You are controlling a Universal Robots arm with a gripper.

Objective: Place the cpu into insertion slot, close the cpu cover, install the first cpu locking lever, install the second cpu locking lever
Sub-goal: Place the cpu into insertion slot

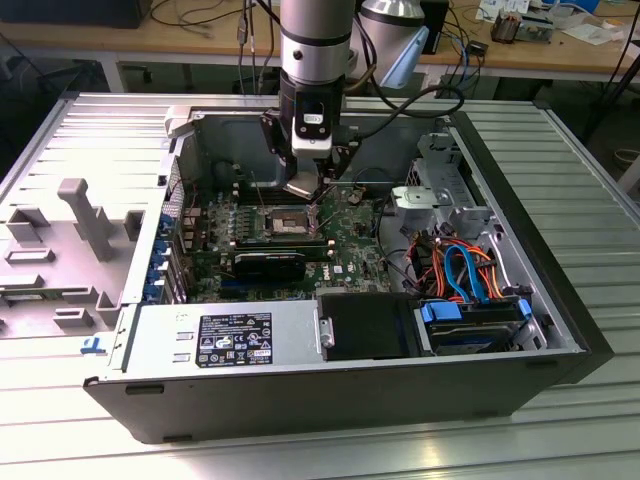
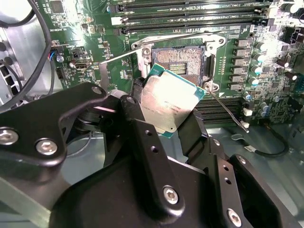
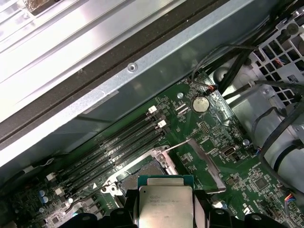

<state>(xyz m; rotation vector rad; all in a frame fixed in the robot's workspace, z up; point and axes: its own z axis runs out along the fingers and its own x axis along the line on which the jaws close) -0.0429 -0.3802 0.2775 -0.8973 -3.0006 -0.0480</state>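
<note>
pincer [image 2: 164, 118]: clamped on cpu [image 2: 171, 102], gripping two opposite edges
cpu: tilted, just above slot [image 2: 183, 64], not seated
slot: uncovered, on green board [image 2: 121, 71]

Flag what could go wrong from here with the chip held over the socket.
1. In the second wrist view the cpu, clamped in the gripper, looks turned relative to the insertion slot; lowered so, it may seat crooked or jam.
2. A thin metal lever lies close beside the cpu and might snag it.
</note>
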